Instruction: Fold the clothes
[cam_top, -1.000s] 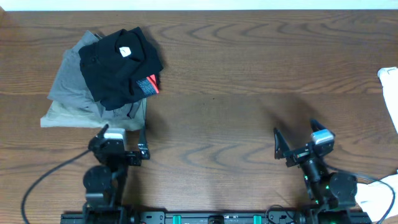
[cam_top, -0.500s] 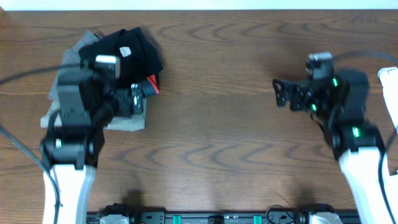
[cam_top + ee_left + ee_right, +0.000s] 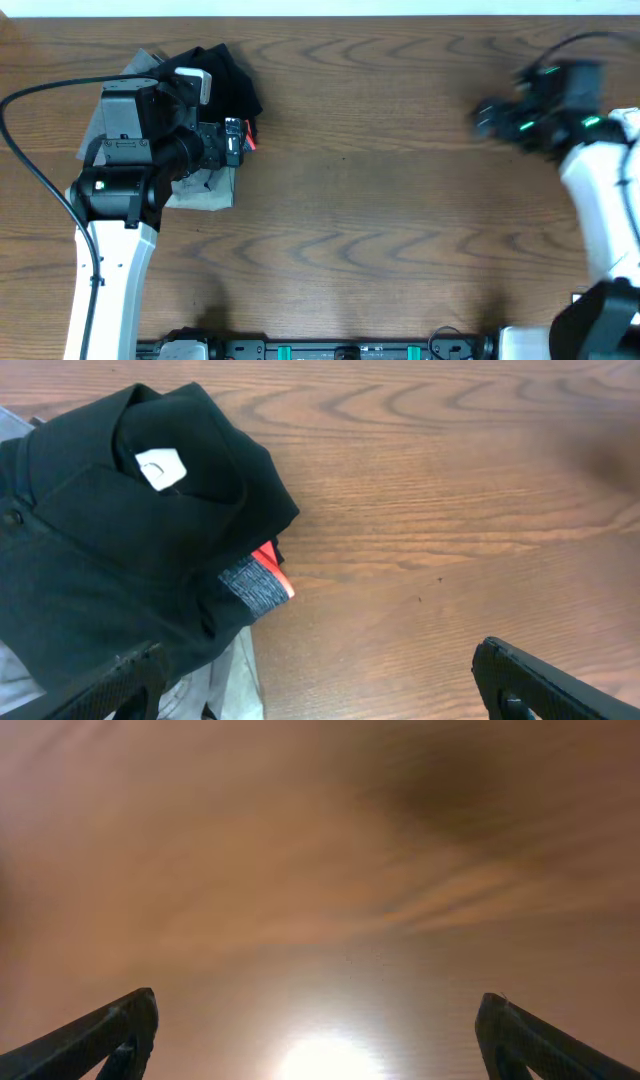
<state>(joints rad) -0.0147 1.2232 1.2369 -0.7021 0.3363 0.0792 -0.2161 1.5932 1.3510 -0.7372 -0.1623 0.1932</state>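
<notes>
Movement: both arms have swung up from the near edge within the past second. The left arm point(image 3: 112, 215) now reaches over the clothes pile, and the right arm point(image 3: 600, 190) stretches toward the far right corner, blurred.
Table point(image 3: 350, 210): dark wood grain, seen from overhead.
Grey garments point(image 3: 205, 192): folded at the far left and lying under the black one, partly hidden by the left arm.
Black garment point(image 3: 110, 550): folded on top of the grey pile, with a white label point(image 3: 158, 467) at the collar.
T-shirt point(image 3: 630, 120): only a white sliver shows at the table's right edge, just beside the right arm and well apart from the pile. Its fold state cannot be told.
Left gripper point(image 3: 315, 660): fingers spread wide and holding nothing, above the right edge of the clothes pile.
Right gripper point(image 3: 315, 1010): fingers spread wide and holding nothing, over bare, blurred tabletop.
Red tag point(image 3: 272, 568): pokes out at the black garment's right edge, beside a grey knit band.
</notes>
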